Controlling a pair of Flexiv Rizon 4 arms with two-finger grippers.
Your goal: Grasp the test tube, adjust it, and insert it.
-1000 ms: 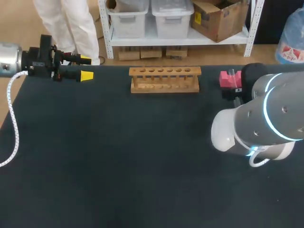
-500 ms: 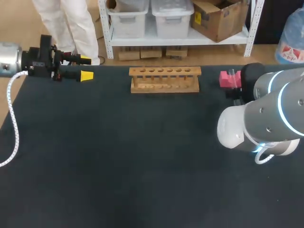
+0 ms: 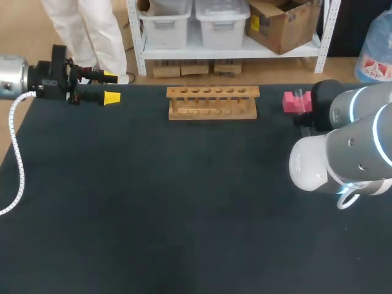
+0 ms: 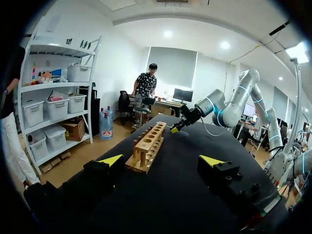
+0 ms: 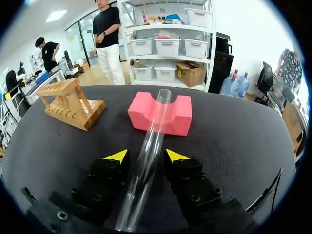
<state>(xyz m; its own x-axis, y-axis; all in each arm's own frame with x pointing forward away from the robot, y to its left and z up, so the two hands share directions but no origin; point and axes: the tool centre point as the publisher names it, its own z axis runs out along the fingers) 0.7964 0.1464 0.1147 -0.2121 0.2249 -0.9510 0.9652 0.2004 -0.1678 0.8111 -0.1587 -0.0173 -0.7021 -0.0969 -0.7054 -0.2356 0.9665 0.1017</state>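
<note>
A clear test tube (image 5: 148, 146) lies with its far end resting in the notch of a pink foam block (image 5: 161, 114). Its near part runs between the fingers of my right gripper (image 5: 147, 156). The yellow-tipped fingers stand close on both sides of the tube, with a narrow gap at each, as the gripper closes. In the head view my right arm (image 3: 349, 153) hides part of that gripper; its dark fingers show beside the pink block (image 3: 291, 101). The wooden tube rack (image 3: 212, 103) stands empty at the table's far middle. My left gripper (image 3: 111, 87) hovers open and empty at the far left corner.
The rack (image 4: 148, 148) stands ahead of my left gripper (image 4: 161, 160) on the dark table (image 3: 153, 202). A white cable (image 3: 17, 165) hangs from my left arm along the left edge. From the right gripper, the rack (image 5: 70, 102) is to the left of the pink block.
In the head view the bulk of my right arm has shifted to the right. The left arm, rack and pink block have stayed put.
</note>
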